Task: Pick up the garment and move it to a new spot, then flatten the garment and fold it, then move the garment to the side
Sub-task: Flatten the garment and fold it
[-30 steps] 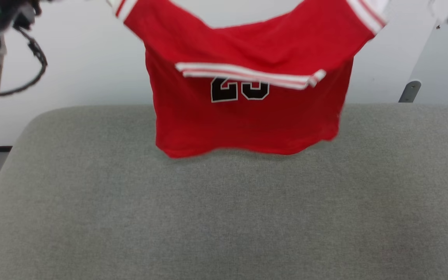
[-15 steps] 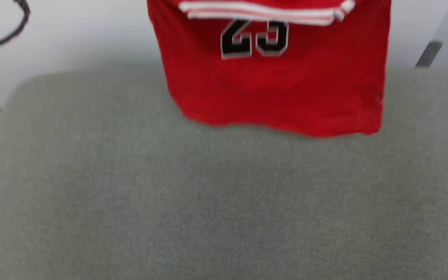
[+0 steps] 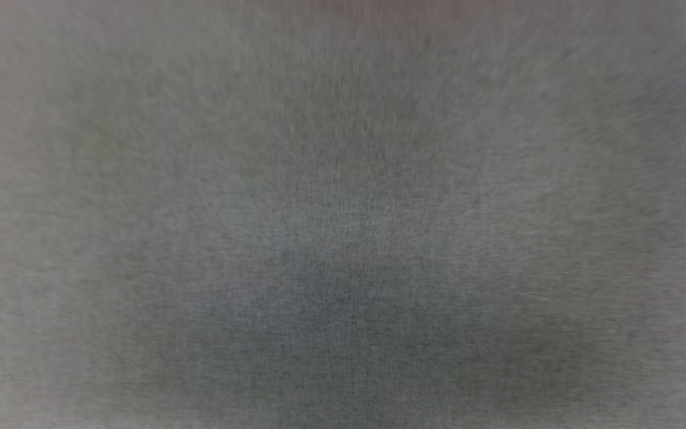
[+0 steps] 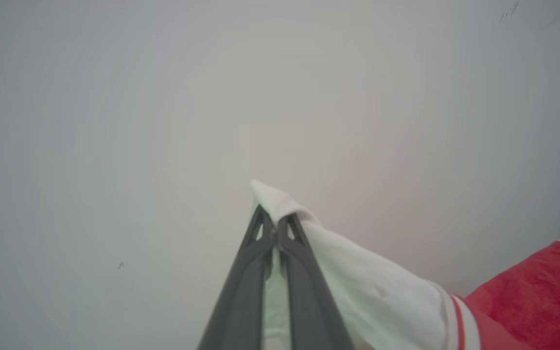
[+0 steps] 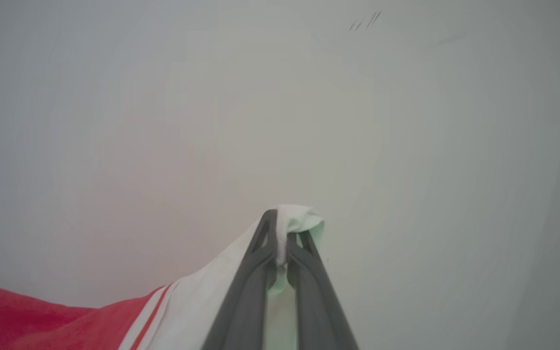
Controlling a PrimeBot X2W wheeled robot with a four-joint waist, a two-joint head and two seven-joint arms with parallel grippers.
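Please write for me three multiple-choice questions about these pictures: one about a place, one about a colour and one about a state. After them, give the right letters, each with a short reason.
1. Where does the left gripper hold the red short-sleeved jersey shirt with white sleeves?
A. on white sleeve cloth
B. on the red body
C. on a black number

2. What colour is the thin stripe in the shirt's white sleeve trim?
A. blue
B. red
C. green

3. In what state is the right gripper?
A. wide open
B. shut on nothing
C. shut on the shirt

Right letters:
1 A: in the left wrist view, white cloth sticks out from its shut jaws.
2 B: a red line runs along the white band beside the red body.
3 C: in the right wrist view, white sleeve cloth is pinched in its jaws.
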